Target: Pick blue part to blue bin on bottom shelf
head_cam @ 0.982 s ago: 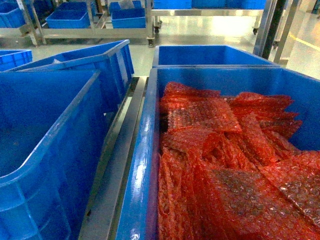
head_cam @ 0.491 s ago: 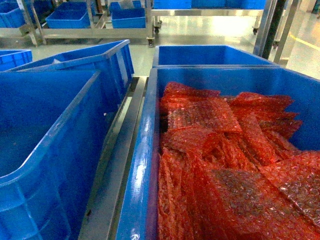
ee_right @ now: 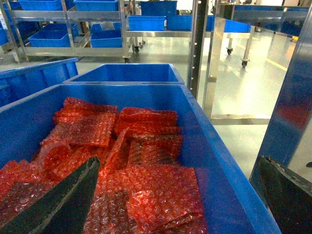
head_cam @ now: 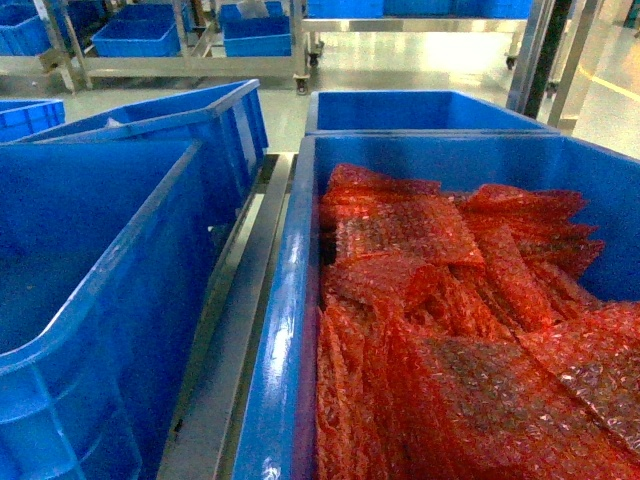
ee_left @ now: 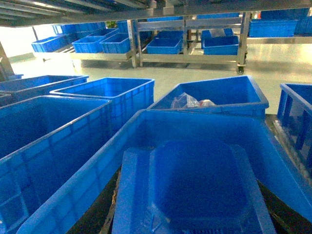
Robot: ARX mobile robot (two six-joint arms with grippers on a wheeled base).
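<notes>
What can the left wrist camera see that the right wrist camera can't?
Only the left wrist view shows a blue part, held between the left gripper's fingers over a blue bin, and beyond it another bin with clear plastic bags inside.

Only the right wrist view shows a bin filled with red bubble-wrap pouches, with the dark fingers of the right gripper spread wide at the bottom corners.

Both show blue bins up close and, across the pale floor, steel racks carrying more blue bins. The left gripper's dark fingers are in view at the bottom of the left wrist picture, on either side of the blue part.
</notes>
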